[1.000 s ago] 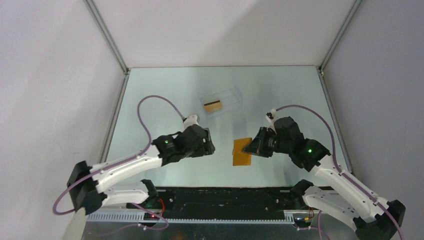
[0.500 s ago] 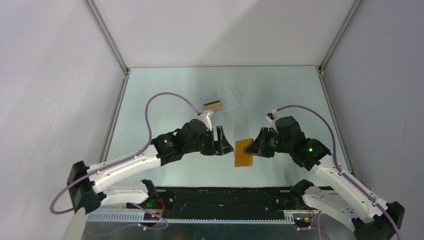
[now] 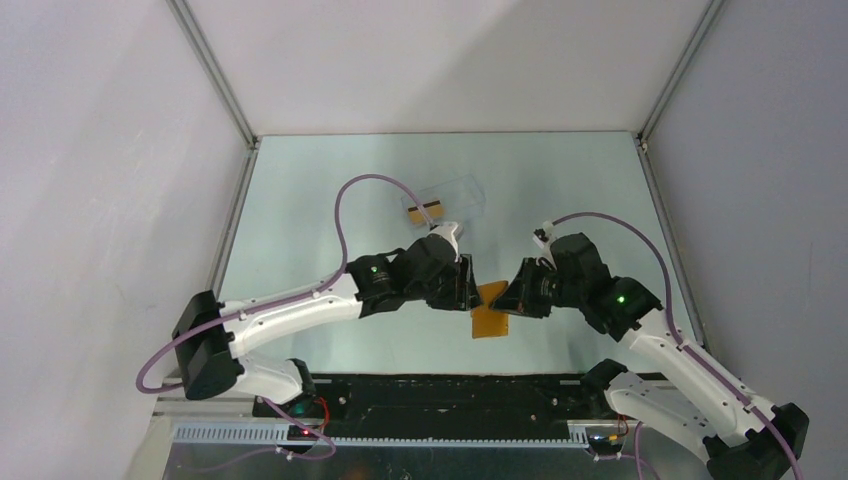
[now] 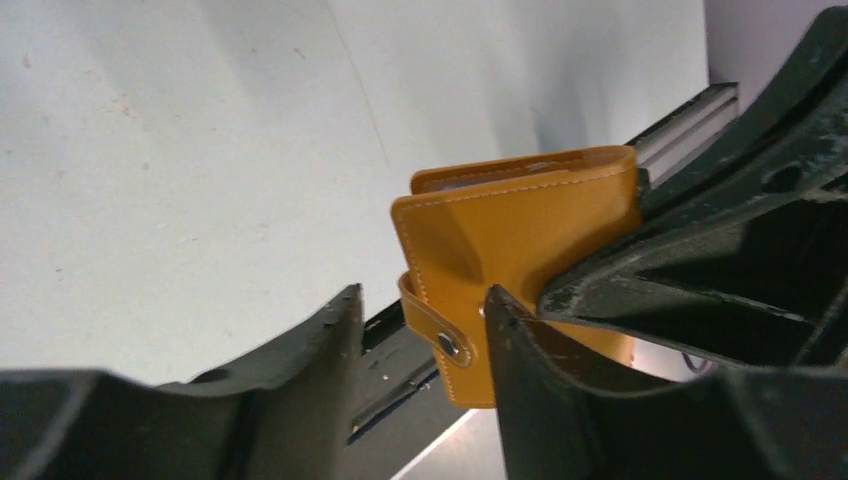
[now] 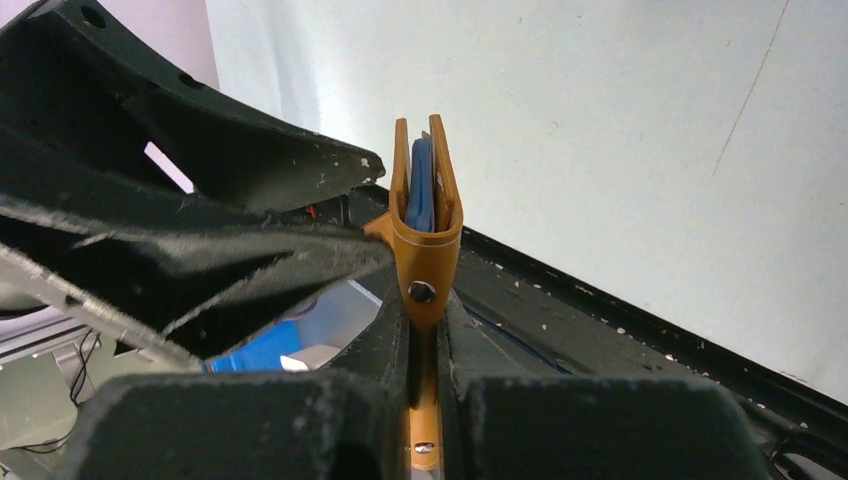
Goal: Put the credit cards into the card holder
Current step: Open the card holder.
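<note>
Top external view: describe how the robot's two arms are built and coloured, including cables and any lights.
Both the left arm and right arm have white, rounded link shells joined by black joint housings, ending in black wedge-shaped jaws scuffed with pale specks. A thin purple cable loops along each arm. A small green light glows near each wrist.

Jaws pinch card holder, blue pockets visible

Left tool now across at the card holder, formerly well apart.
</note>
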You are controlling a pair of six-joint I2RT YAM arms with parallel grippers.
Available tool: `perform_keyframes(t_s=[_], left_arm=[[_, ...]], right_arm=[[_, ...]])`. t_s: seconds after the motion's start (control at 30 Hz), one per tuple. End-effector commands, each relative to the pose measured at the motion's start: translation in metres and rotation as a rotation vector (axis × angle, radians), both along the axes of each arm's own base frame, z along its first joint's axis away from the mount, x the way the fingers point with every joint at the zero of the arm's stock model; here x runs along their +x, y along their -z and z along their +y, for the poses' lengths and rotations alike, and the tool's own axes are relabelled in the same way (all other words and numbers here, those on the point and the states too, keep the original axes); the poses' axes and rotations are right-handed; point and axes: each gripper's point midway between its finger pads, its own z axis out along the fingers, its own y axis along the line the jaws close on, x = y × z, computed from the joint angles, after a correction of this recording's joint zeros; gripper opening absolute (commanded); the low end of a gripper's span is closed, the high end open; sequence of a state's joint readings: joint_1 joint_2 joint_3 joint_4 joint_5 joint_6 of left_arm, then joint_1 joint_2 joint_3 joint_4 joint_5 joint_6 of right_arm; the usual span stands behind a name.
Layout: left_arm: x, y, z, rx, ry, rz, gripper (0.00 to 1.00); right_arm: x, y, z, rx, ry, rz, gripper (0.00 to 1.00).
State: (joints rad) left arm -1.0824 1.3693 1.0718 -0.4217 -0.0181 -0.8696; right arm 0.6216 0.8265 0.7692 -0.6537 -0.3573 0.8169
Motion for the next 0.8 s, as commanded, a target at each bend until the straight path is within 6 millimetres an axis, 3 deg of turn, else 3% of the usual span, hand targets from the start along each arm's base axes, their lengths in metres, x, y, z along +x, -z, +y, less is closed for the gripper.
perform_keyframes(t_s=[0.0, 0.1, 0.4, 0.77], left_arm=[[0.004, -0.002, 0.014, 0.046, -0.033, -0.037, 0.50], [0.001, 0.002, 0.020, 0.047, -0.038, -0.029, 0.43], [-0.012, 0.017, 0.033, 0.045, -0.053, 0.036, 0.42], [-0.018, 0.004, 0.006, -0.088, 0.031, 0.049, 0.48]], right_arm=[[0.004, -0.025, 0.004, 0.053, -0.017, -0.062, 0.00], [0.005, -0.026, 0.004, 0.059, -0.012, -0.064, 0.00], [0.006, -0.031, 0.005, 0.087, -0.015, -0.061, 0.00], [0.004, -0.042, 0.007, 0.139, -0.021, -0.062, 0.00]])
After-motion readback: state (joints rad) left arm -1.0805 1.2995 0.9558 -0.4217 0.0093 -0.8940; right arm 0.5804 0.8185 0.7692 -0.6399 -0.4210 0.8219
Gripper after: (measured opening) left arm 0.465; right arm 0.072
